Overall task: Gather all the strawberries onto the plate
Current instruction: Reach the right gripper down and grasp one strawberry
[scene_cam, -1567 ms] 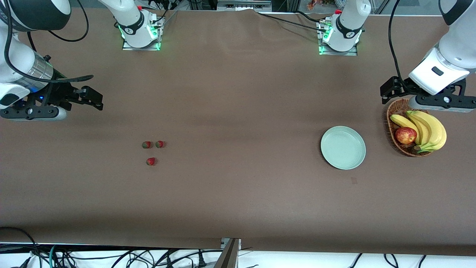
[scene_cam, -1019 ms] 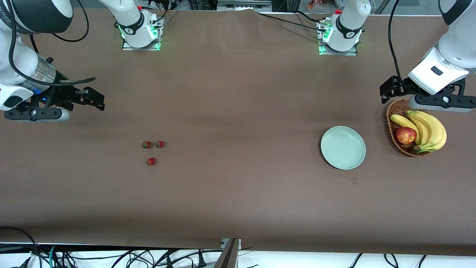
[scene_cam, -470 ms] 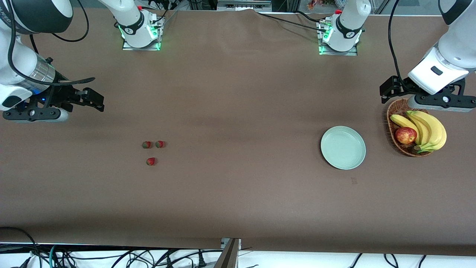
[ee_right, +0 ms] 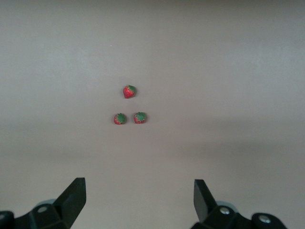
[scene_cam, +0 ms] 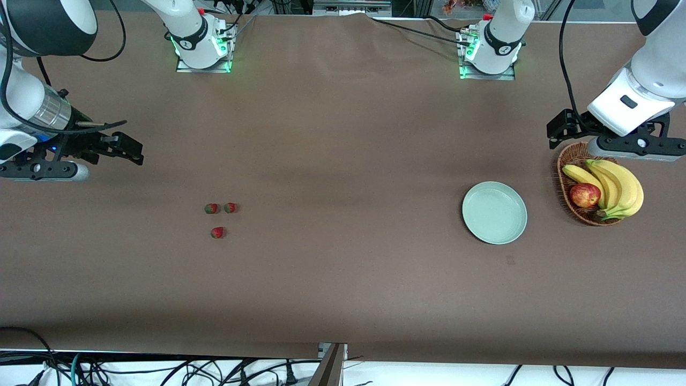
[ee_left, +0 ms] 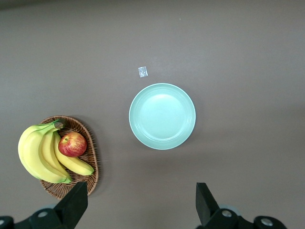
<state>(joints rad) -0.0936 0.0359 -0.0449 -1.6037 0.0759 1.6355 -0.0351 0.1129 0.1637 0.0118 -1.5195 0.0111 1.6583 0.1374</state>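
Observation:
Three strawberries lie close together on the brown table, two side by side [scene_cam: 212, 208] [scene_cam: 230, 207] and one nearer the camera [scene_cam: 217, 232]. They also show in the right wrist view [ee_right: 129, 91] [ee_right: 120, 118] [ee_right: 140, 117]. The mint-green plate [scene_cam: 494, 213] is empty toward the left arm's end, and it shows in the left wrist view [ee_left: 162, 116]. My right gripper [scene_cam: 128, 146] [ee_right: 138, 191] is open and empty, high over bare table, apart from the berries. My left gripper [scene_cam: 556, 133] [ee_left: 141, 195] is open and empty, over the table by the basket's rim.
A brown wicker basket [scene_cam: 574, 161] [ee_left: 91, 164] beside the plate holds bananas [scene_cam: 616, 185] and a red apple [scene_cam: 584, 195]. A small mark [scene_cam: 510, 260] lies on the table near the plate. Both arm bases stand along the table's edge farthest from the camera.
My right gripper has drifted a little toward the right arm's end of the table. The left arm, the strawberries and the plate have not moved.

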